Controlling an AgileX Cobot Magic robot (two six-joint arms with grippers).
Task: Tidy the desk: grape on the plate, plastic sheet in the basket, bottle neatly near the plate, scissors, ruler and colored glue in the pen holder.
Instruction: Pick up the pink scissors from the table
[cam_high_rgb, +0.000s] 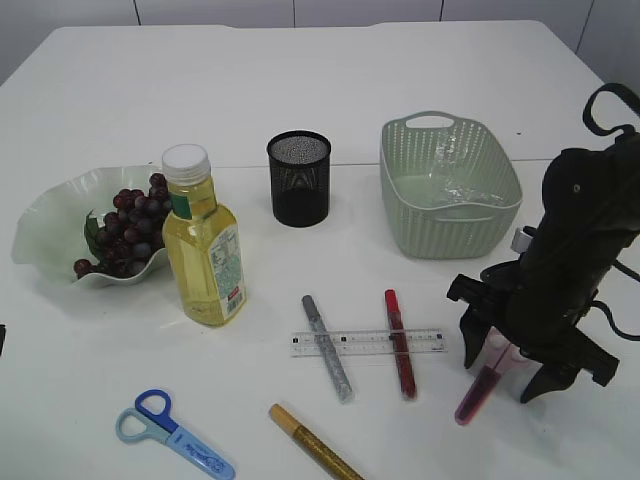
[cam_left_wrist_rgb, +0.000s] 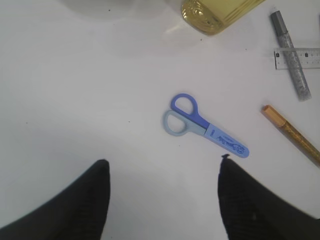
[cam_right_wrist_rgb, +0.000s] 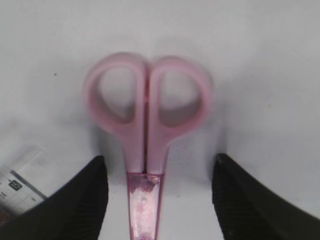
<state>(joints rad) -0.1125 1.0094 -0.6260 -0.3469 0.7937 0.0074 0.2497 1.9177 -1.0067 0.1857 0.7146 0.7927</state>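
Between the right gripper's (cam_right_wrist_rgb: 157, 200) jaws, spread wide and touching nothing, lie the pink scissors (cam_right_wrist_rgb: 147, 135) flat on the table (cam_high_rgb: 330, 70), and the wrist view has them dead centre: blade end back toward the wrist, the two finger loops pointing away, long axis running straight down the gap between the jaws. That reads as the scissors step just getting under way, with the grasp not yet made. By my call, the next move needs a short drop and a squeeze across the narrow neck below the loops, then a lift and a carry to the black mesh pen holder (cam_high_rgb: 299, 178), well beyond the jaws and off to their left side. Just beside the jaws, the end of the clear ruler (cam_high_rgb: 368, 342) peeks in, with a red glue pen (cam_high_rgb: 400, 343) and a silver glue pen (cam_high_rgb: 328, 347) lying across it. Over on the other arm, the left gripper (cam_left_wrist_rgb: 162, 195) hangs with its jaws parted too, nothing in them, and the blue scissors (cam_left_wrist_rgb: 202, 125) sit just ahead of them, loops away, lying on a slant. A gold glue pen (cam_left_wrist_rgb: 292, 135) lies off to that side. Farther out stand the bottle (cam_high_rgb: 203, 240), the grapes (cam_high_rgb: 125, 228) already on the plate (cam_high_rgb: 40, 235), and the green basket (cam_high_rgb: 450, 185) with the plastic sheet (cam_high_rgb: 455, 180) inside.
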